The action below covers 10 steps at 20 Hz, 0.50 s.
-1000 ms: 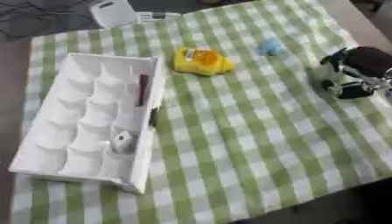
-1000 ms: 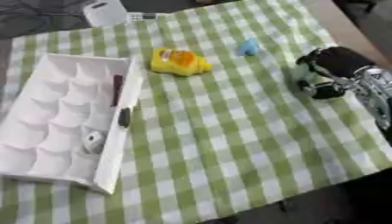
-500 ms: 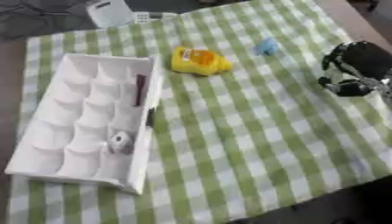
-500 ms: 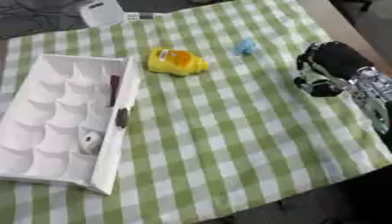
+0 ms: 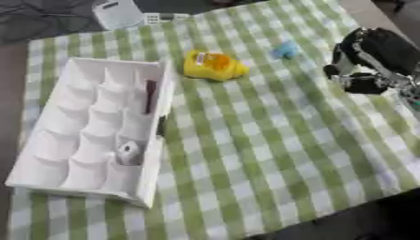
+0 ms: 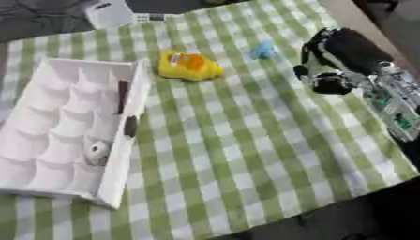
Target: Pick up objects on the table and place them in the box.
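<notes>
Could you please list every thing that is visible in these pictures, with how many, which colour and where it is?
box: 1, white, many compartments, left side of the cloth.
dark stick: 1, dark red-brown, in a compartment of the box's right column, upper part.
small round thing: 1, white-grey, in a compartment of the right column, lower part.
small dark thing: 1, black, at the box's right wall; inside or outside, I cannot tell.
yellow object: 1, yellow with an orange patch, lying on the cloth right of the box's top.
blue object: 1, light blue, small, on the cloth right of the yellow object.
cloth: 1, green and white checks, covers the table.
white device: 1, white, far edge.
right hand: 1, black, fingers curled, holding nothing, right side.
</notes>
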### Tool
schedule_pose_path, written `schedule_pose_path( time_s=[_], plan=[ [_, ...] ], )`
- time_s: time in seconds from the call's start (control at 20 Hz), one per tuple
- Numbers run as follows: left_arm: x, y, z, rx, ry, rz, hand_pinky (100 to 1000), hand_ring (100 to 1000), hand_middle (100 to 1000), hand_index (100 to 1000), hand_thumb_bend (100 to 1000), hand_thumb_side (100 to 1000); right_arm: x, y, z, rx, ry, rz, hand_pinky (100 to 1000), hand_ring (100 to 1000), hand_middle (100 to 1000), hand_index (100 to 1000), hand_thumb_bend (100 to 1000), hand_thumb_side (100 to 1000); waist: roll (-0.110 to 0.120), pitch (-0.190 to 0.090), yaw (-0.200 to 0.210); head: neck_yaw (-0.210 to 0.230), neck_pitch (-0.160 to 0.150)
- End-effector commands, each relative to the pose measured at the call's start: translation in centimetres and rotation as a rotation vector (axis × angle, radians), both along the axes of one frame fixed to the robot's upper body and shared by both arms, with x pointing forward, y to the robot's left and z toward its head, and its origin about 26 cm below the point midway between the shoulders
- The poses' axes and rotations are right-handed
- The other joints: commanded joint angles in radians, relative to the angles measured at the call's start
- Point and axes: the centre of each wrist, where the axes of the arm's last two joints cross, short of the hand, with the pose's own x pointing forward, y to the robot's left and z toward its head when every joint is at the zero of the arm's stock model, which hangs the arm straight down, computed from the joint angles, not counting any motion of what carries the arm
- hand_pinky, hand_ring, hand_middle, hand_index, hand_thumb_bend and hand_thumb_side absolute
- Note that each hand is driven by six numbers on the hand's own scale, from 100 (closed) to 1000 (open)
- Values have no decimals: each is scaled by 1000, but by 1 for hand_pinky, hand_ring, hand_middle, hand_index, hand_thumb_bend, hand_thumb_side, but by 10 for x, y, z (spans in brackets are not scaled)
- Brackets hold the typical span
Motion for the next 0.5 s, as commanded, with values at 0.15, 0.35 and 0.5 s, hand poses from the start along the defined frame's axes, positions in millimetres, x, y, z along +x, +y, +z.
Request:
schedule_pose_path(
  time_s=[0.15, 0.35, 0.5],
  plan=[
    [-1, 4, 8, 6, -26, 8, 768, 650, 939, 860, 149, 952, -2, 9, 13, 12, -7, 33, 361, 244, 251, 501, 100, 100, -13, -20, 0, 2, -2],
    [-1, 5, 8, 3, -25, 13, 768, 650, 939, 860, 150, 953, -7, 20, 6, 127, 22, 122, 392, 291, 304, 559, 100, 100, -13, -18, -6, 7, -3],
    [-1, 6, 8, 1, -26, 18, 768, 650, 939, 860, 150, 953, -15, 31, 6, 208, 44, 214, 395, 297, 309, 566, 100, 100, -13, -16, -14, 12, -2]
  ],
)
